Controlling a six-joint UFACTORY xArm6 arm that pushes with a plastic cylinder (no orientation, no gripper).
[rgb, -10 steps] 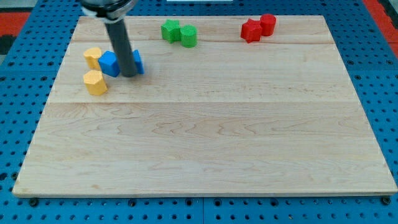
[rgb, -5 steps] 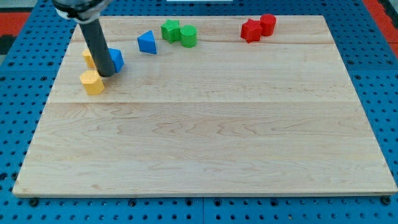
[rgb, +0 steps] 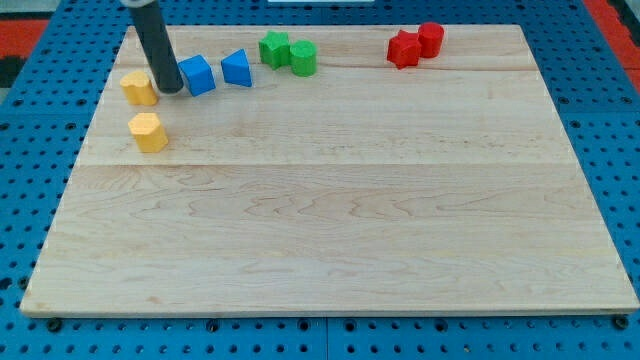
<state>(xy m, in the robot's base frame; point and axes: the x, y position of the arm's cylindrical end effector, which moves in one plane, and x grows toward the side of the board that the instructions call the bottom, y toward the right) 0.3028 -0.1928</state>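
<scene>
Rod with my tip (rgb: 170, 90) stands between a yellow block (rgb: 139, 88) and a blue cube (rgb: 198, 75), touching the cube.

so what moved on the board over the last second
My tip slid toward the view's left and top, ending between the upper yellow block and the blue cube, against the cube's left side. The blue cube went up and slightly right; the blue triangular block moved up to the right, nearer the green blocks. The lower yellow block shifted slightly; the red blocks stayed.
</scene>
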